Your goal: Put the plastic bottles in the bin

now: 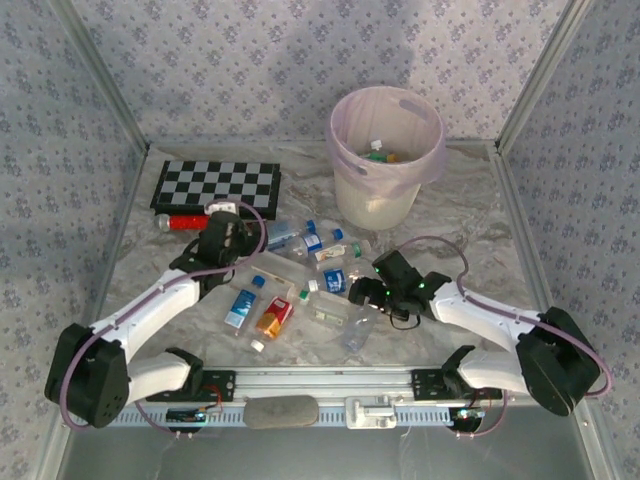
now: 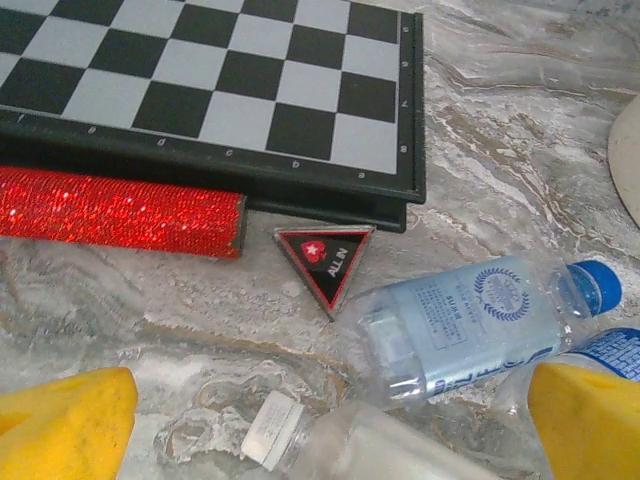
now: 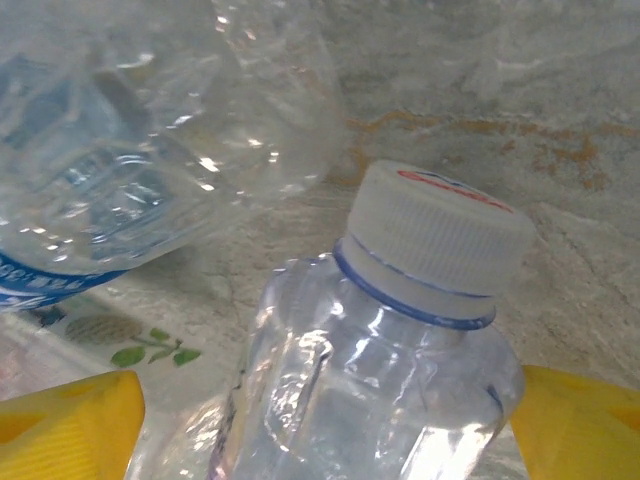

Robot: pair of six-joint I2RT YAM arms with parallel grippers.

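Left gripper jaws stand wide over the tabletop, a blue-capped bottle lying just ahead (near the chessboard). Right gripper jaws also wide, straddling a white-capped clear bottle; the bin stands well apart at the tabletop's far side
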